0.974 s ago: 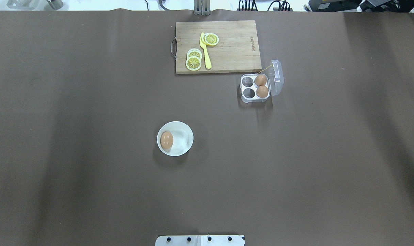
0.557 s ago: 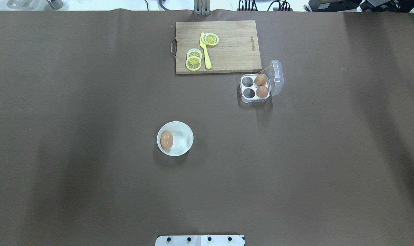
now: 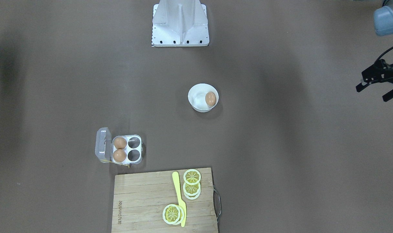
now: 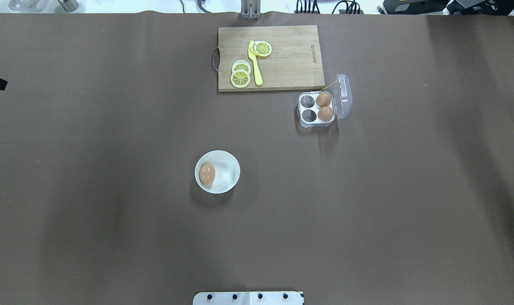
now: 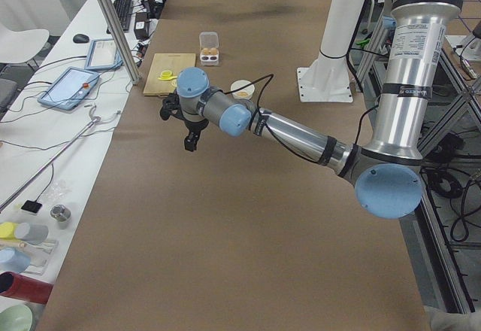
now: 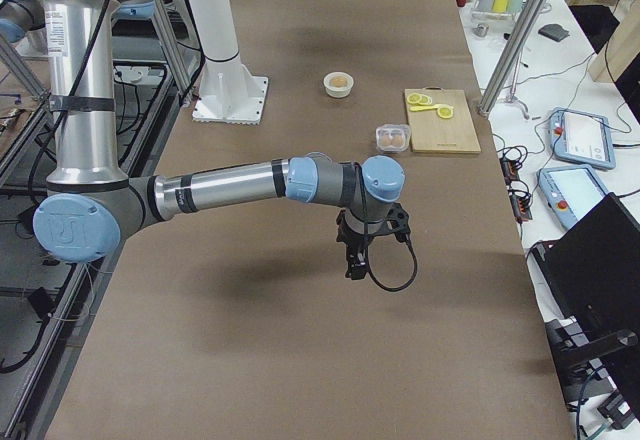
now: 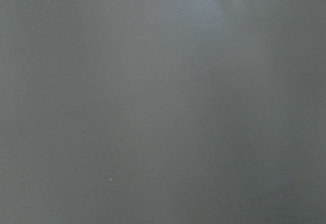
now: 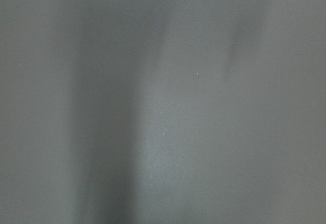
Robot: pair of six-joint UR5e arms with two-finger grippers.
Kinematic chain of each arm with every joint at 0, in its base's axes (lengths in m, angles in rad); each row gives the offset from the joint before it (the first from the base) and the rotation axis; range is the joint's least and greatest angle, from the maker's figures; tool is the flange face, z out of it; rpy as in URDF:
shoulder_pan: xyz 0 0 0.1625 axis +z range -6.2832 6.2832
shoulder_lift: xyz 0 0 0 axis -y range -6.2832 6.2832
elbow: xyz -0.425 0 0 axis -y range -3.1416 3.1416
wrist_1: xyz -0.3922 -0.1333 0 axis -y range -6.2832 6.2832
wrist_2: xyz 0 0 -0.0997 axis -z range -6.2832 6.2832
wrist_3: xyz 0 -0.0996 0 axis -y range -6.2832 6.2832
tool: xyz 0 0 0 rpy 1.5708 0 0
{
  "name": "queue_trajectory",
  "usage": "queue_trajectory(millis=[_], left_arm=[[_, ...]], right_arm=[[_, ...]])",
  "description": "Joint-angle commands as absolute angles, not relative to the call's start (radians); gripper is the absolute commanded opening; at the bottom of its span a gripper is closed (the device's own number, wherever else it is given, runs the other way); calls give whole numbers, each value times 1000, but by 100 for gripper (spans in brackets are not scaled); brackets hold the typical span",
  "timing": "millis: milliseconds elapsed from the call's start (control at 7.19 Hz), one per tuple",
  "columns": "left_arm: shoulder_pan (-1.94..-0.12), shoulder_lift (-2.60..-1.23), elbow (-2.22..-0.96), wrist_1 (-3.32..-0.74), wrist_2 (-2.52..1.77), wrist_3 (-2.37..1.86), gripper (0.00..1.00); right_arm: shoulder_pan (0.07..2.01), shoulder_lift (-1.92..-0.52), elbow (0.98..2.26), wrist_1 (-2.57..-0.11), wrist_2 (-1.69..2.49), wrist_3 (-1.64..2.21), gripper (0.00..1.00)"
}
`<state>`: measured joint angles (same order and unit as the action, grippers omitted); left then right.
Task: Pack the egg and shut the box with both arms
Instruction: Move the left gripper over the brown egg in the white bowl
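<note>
One egg [image 4: 207, 173] lies in the white bowl [image 4: 232, 165] near the table's middle; it also shows in the front-facing view [image 3: 210, 98]. The box [image 4: 317, 123] stands to the right of it with its clear lid [image 4: 344, 96] open. Two eggs [image 4: 324, 106] fill its right cells and the two left cells are empty. My left gripper [image 3: 372, 93] is open and empty at the table's far left, well away from the bowl. My right gripper [image 6: 356, 263] shows only in the right side view; it is open. Both wrist views show only bare table.
A wooden cutting board [image 4: 290, 63] with lemon slices [image 4: 240, 75] and a yellow knife [image 4: 255, 63] lies at the far edge, just behind the box. The white stand [image 3: 180, 26] is at the near edge.
A black tip of my left gripper has come into the overhead view at its left edge. The egg, bowl and box have not moved.
</note>
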<state>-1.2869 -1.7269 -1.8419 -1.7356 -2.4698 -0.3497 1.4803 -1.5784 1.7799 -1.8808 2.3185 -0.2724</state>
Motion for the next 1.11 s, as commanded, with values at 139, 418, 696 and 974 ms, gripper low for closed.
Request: queue_trajectory(millis=[139, 418, 696, 974], left_arm=[[-1090, -1866, -1848, -1738, -2380, -569, 98], [-987, -1942, -1830, -1736, -2329, -651, 98], [-916, -2012, -1798, -1736, -2301, -713, 98], [-852, -2061, -1781, -1740, -2261, -832, 97]], right_arm=[[1480, -1582, 1778, -1881, 2318, -282, 100], [1480, -1586, 1781, -1881, 2319, -282, 100], [1480, -1586, 1784, -1881, 2322, -282, 100], [1480, -1586, 1784, -1881, 2322, -282, 100]])
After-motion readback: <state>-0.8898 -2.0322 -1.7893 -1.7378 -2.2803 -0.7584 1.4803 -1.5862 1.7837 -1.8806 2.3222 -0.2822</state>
